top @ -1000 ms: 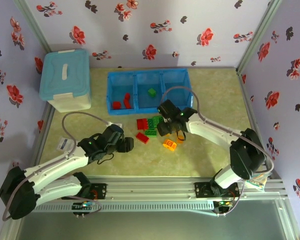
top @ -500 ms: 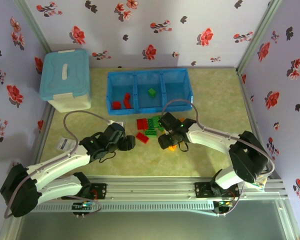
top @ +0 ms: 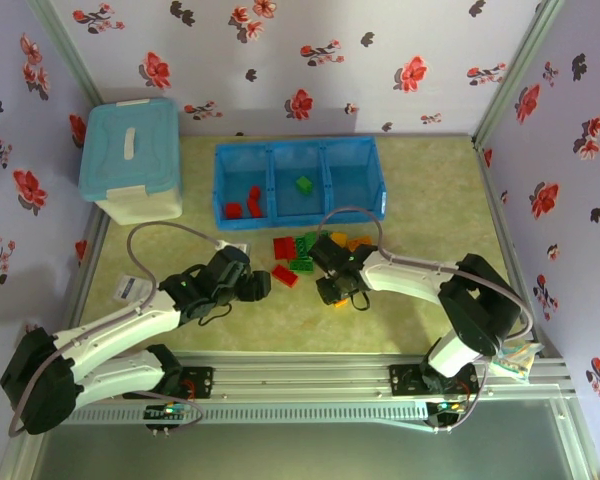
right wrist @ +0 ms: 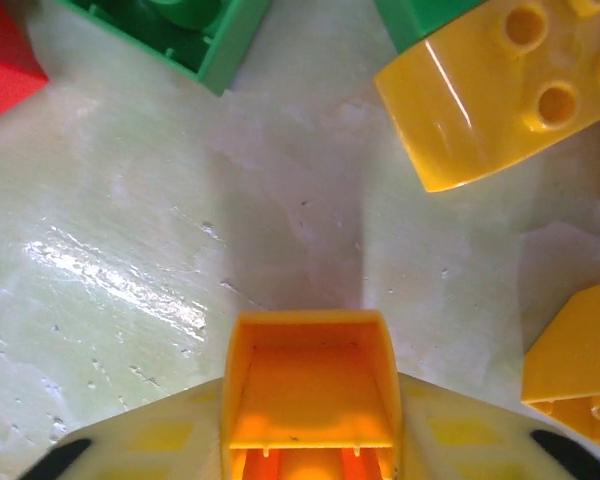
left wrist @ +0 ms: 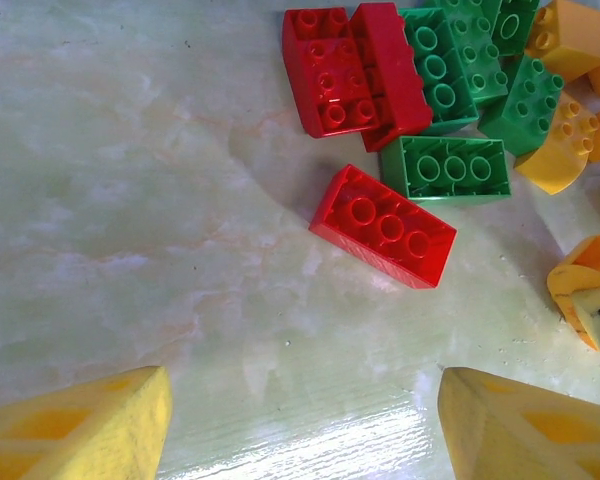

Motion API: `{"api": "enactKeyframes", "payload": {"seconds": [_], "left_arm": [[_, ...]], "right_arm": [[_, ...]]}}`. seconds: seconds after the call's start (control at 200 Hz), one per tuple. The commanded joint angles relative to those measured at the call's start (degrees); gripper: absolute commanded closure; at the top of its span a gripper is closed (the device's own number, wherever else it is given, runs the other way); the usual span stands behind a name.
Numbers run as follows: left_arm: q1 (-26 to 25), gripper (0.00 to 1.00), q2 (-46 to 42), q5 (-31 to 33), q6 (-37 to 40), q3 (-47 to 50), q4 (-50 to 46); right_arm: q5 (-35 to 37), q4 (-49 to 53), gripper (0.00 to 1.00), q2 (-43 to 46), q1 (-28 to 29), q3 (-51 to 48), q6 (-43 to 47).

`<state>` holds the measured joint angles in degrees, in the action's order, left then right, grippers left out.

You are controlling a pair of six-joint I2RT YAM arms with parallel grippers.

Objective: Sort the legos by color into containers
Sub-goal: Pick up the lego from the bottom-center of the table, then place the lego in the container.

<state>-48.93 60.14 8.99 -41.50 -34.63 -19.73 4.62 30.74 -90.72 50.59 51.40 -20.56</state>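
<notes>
The containers are one bright blue tray point(top: 375, 180) of three compartments at the back. Its left one holds red legos point(top: 245, 203), the middle one a green lego point(top: 304, 184). In front of it lies a loose pile of red, green and orange-yellow legos point(top: 298, 250). My right gripper point(top: 333, 291) point(right wrist: 310, 405) is low at the pile's near edge, shut on an orange-yellow brick point(right wrist: 310, 375) whose hollow underside faces the camera. My left gripper point(top: 258, 285) point(left wrist: 305, 420) stands open over bare table, just short of a red brick point(left wrist: 383, 225) and a green brick point(left wrist: 453, 170).
A pale blue lidded box point(top: 130, 160) stands at the back left. Flowered walls close in the table on three sides. A white label point(top: 132, 288) lies near the left edge. More orange-yellow bricks point(right wrist: 500, 90) lie close around the right gripper.
My right gripper has moved down and toward the near side of the pile and has shut on the orange-yellow brick. The left arm has hardly moved.
</notes>
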Motion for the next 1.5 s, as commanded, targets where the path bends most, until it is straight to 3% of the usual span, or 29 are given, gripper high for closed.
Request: {"api": "enactKeyframes", "payload": {"seconds": [0.0, 0.21, 0.455, 0.765, 1.06, 1.22, 1.28, 1.36, 1.495], "left_arm": [[-0.43, 0.30, -0.94, 0.55, -0.13, 0.61, 0.83], [-0.33, 0.30, -1.95, 2.52, 0.41, 0.93, -0.96], [-0.40, 0.30, -2.65, 2.69, 0.47, 0.92, -2.25], [-0.38, 0.30, -3.97, 2.85, 0.53, 2.02, -2.88], [-0.45, 0.30, -4.37, 2.70, 0.80, 2.24, -2.86], [-0.39, 0.30, -4.98, 2.37, 0.92, 2.29, -2.86], [-0.38, 0.30, -5.13, 2.19, 0.91, 2.20, -2.86], [-0.38, 0.30, -5.25, 1.66, 1.19, 1.85, -2.56], [-0.42, 0.28, -4.29, 0.52, 1.75, 1.11, -1.43]], "right_arm": [[3.42, 1.92, 0.75, 0.09, 0.63, 1.28, -1.59], [5.34, 2.93, 0.77, 5.03, -0.59, 5.43, -0.99], [1.45, 4.58, 0.77, 3.28, -13.84, 15.46, 0.46], [-0.42, 8.80, 0.77, -10.42, -26.23, 36.45, 3.08], [-0.37, 14.27, 0.78, -25.09, -29.05, 53.81, 4.47], [-1.00, 14.98, 0.76, -28.59, -29.08, 56.82, 3.88], [-1.91, 14.33, 0.71, -28.40, -29.05, 56.47, 3.68], [-2.12, 13.63, 0.42, -27.31, -28.95, 55.93, 3.75], [-0.41, 11.65, 0.31, -22.60, -28.44, 52.54, 4.46]]}}
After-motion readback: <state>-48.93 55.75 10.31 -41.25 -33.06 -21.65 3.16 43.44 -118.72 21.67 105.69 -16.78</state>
